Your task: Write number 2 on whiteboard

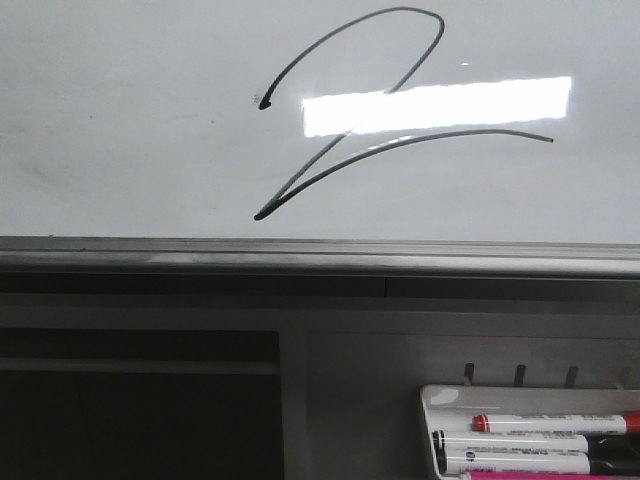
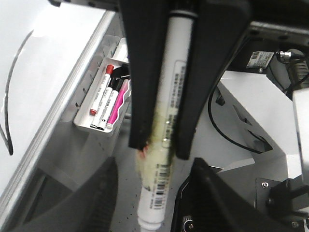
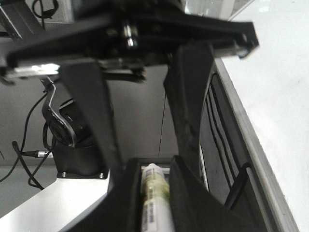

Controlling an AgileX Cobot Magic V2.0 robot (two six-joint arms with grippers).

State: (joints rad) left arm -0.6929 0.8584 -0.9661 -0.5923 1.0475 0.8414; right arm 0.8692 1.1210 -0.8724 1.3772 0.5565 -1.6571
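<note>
The number 2 [image 1: 480,131], a thin black stroke, is drawn on the glossy whiteboard [image 1: 120,120]. No gripper shows in the front view. The two grippers face each other beside the board. My right gripper [image 3: 151,166] is shut on a white marker [image 3: 154,203] with a yellowish band. In the left wrist view its black fingers [image 2: 145,72] clamp the marker [image 2: 174,72], whose end pokes past them. My left gripper [image 2: 155,166] is open, its fingers [image 3: 91,111] spread wide either side of that end and not touching it.
A small white tray [image 1: 432,400] with several markers [image 1: 520,445] hangs below the board's grey metal edge [image 1: 300,255]; it also shows in the left wrist view [image 2: 82,121]. An arm base [image 3: 72,140], black cables [image 2: 227,135] and a white platform [image 2: 260,111] lie behind the grippers.
</note>
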